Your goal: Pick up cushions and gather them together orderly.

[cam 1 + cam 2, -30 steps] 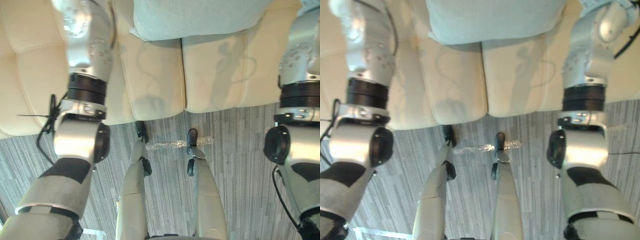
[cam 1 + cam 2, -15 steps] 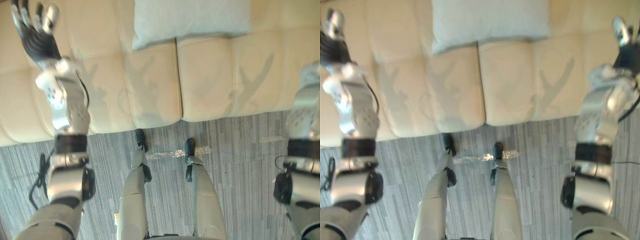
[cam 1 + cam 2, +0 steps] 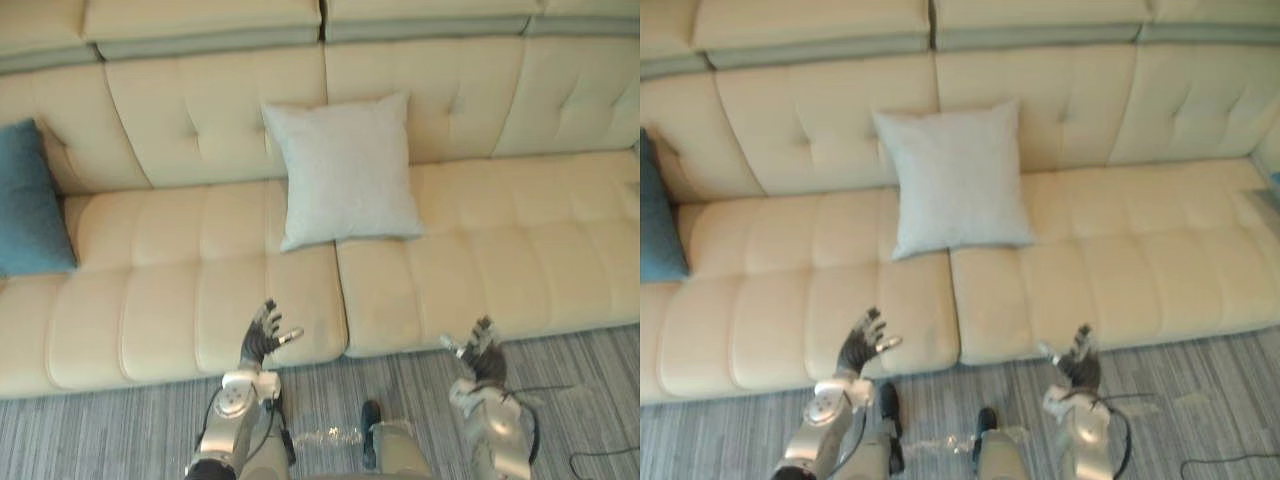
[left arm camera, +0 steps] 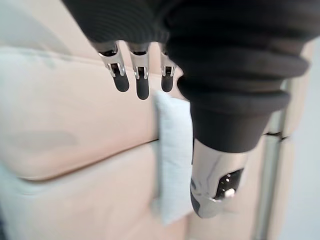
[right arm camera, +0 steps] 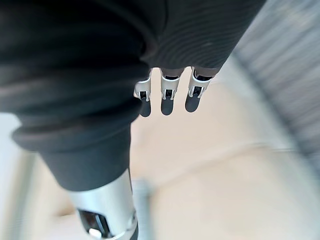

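In the eye views a white cushion (image 3: pixel 345 170) leans at the middle of the sofa (image 3: pixel 520 230), a blue cushion (image 3: pixel 30 200) sits at its left end, and the left hand (image 3: pixel 262 338) and right hand (image 3: pixel 482 360) are spread by its front edge, while the wrist views show straight, empty fingers.

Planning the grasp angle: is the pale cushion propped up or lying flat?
Propped up: the pale cushion leans on the sofa backrest, its lower edge on the seat.

A cream tufted sofa (image 3: pixel 500 260) spans the upper and middle part of the frame. Grey striped carpet (image 3: pixel 100 440) runs along the bottom edge below it.
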You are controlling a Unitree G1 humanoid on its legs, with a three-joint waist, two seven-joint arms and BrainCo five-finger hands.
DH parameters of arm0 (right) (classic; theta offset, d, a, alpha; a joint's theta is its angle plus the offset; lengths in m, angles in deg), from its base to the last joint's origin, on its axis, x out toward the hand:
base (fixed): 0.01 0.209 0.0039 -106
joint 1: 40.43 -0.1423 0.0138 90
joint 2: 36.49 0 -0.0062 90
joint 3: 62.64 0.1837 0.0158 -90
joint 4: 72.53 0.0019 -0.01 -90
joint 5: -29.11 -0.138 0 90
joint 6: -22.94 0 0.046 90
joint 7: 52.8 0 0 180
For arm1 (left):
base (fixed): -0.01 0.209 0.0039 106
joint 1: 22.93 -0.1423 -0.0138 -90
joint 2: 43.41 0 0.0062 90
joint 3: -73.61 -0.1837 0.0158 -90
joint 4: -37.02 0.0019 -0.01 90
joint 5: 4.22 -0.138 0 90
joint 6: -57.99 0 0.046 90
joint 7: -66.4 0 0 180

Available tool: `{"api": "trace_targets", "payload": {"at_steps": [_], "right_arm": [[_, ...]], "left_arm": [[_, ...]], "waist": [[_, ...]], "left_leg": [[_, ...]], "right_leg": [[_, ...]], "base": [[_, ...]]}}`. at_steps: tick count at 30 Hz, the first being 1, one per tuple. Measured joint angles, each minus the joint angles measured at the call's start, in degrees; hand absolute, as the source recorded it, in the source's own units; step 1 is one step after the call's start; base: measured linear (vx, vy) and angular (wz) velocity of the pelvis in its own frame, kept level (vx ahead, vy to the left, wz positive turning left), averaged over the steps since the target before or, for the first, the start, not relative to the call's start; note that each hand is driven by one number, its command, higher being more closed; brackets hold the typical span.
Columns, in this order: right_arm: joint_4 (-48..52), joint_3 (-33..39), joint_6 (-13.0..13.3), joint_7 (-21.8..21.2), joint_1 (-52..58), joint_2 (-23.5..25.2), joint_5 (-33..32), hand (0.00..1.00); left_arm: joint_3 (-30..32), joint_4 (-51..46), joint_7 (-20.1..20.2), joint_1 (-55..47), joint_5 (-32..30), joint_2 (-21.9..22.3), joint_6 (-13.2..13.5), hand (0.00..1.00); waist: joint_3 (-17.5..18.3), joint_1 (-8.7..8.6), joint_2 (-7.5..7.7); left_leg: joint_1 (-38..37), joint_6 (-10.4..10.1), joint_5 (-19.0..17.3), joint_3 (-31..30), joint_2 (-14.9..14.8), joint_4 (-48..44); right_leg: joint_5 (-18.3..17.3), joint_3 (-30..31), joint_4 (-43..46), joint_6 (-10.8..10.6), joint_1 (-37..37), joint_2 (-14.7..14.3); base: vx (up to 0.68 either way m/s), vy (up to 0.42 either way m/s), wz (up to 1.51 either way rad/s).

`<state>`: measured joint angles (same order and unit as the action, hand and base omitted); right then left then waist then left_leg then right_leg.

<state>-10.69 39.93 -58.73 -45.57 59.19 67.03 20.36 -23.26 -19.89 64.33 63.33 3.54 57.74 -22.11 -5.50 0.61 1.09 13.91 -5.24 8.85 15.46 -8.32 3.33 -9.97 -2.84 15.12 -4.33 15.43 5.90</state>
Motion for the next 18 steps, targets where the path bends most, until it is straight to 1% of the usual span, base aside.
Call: {"api": "trace_targets", "payload": {"at_steps": [1, 2, 4, 8, 10, 12, 18], "right_arm": [[-5.60, 0.03, -0.60, -0.33, -0.21, 0.12, 1.44, 0.00], [-8.26, 0.06, -0.92, -0.48, -0.25, 0.12, 2.07, 0.00], [-17.15, 0.80, -2.28, -1.20, -0.57, 0.23, 2.11, 0.00], [-25.24, 3.22, -3.27, -1.65, -1.03, 0.26, 2.06, 0.00], [-27.35, 5.18, -3.53, -1.72, -1.65, 0.28, 1.92, 0.00], [-28.01, 5.41, -3.62, -1.72, -1.74, 0.16, 1.85, 0.00], [-30.00, 5.97, -4.36, -1.73, -3.31, 0.10, 1.85, 0.00]], "left_arm": [[1.68, 5.00, -0.06, 0.06, -2.23, 0.55, -0.89, 0.00], [2.63, 7.47, -0.08, 0.06, -3.16, 0.80, -1.30, 0.00], [5.87, 15.14, -0.48, -0.33, -6.58, 1.23, -2.59, 0.00], [8.91, 21.06, -1.76, -0.38, -9.24, 0.77, -3.79, 0.00], [10.38, 22.70, -2.27, -0.31, -10.10, 0.38, -4.27, 0.00], [10.42, 23.49, -2.67, -0.42, -10.56, -0.36, -4.32, 0.00], [10.42, 25.30, -2.70, -0.29, -11.12, -0.92, -4.82, 0.00]], "waist": [[0.52, -0.18, -0.11], [0.83, -0.19, -0.13], [1.59, -0.27, -0.25], [1.93, -0.63, -0.27], [1.96, -0.74, -0.15], [2.15, -0.75, -0.02], [2.69, -1.00, 0.01]], "left_leg": [[-1.56, -0.07, 0.12, -0.11, 0.10, 0.98], [-2.37, -0.14, 0.17, -0.15, 0.19, 1.57], [-4.74, -0.59, 0.08, -0.41, 0.76, 2.54], [-6.41, -0.49, -0.39, -1.29, 2.01, 2.54], [-8.05, -0.53, -0.89, -1.58, 2.48, 2.58], [-9.52, -0.61, -1.35, -1.71, 2.74, 2.58], [-10.16, -0.76, -1.85, -1.78, 2.80, 2.62]], "right_leg": [[0.20, -0.01, -1.12, -0.14, -1.62, -0.08], [0.33, 0.01, -1.71, -0.23, -2.41, -0.10], [0.85, -0.08, -4.30, -0.62, -5.50, -0.03], [1.69, -0.26, -7.58, -1.37, -9.23, 0.83], [1.99, -0.38, -8.85, -1.59, -11.66, 1.22], [2.00, -0.30, -9.69, -1.58, -13.36, 1.42], [2.52, 0.43, -10.49, -1.61, -13.73, 1.43]], "base": [[0.08, -0.006, -0.05], [0.10, 0.000, -0.03], [0.12, 0.005, 0.01], [0.11, 0.022, 0.10], [0.09, 0.025, 0.07], [0.04, 0.020, -0.04], [-0.01, 0.012, -0.07]]}}
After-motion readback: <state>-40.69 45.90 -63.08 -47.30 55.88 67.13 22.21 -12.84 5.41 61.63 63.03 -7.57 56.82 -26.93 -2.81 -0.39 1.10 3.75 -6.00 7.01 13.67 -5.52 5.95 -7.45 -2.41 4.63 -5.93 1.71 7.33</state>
